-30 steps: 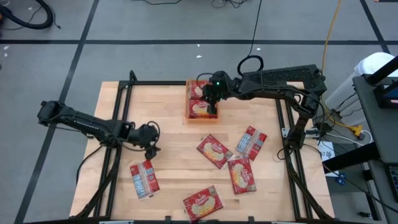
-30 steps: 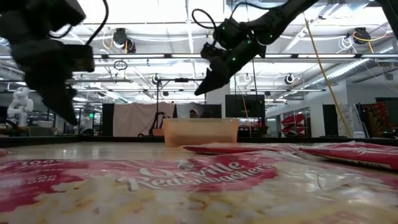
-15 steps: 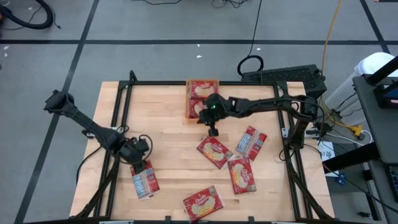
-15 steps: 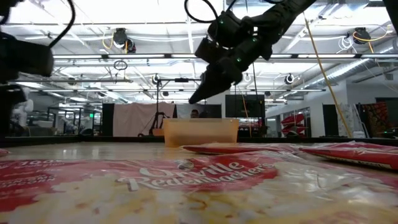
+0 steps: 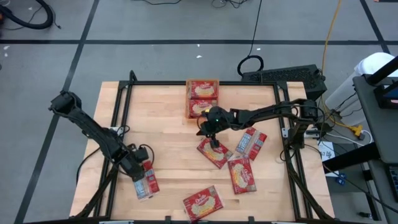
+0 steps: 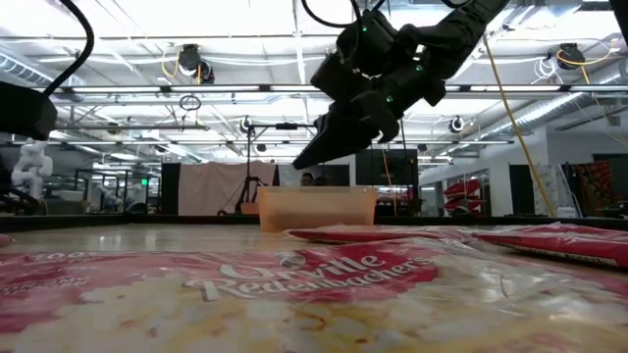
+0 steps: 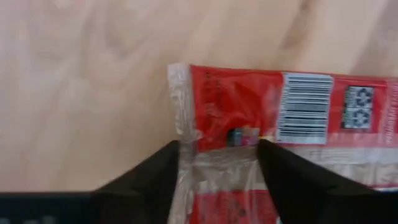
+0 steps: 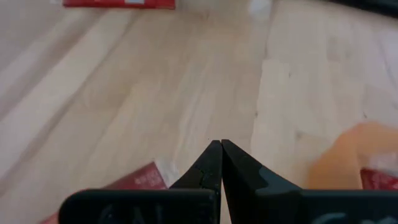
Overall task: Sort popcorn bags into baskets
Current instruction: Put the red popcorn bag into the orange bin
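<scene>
- Nearest the front edge of the table lies a bag, popcorn picture up.
- Front-left, the left gripper is down on a back-up bag; in the wrist view its fingers stand apart, straddling the bag's sealed end, not visibly clamped.
- Right of centre, three more bags: one toward the front, one mid-table, one back-up beside it.
- The right gripper hovers above the mid-table bag's far end, fingers pressed together, holding nothing.
- At the far edge sits the orange tray, with two bags inside, lying side by side.
</scene>
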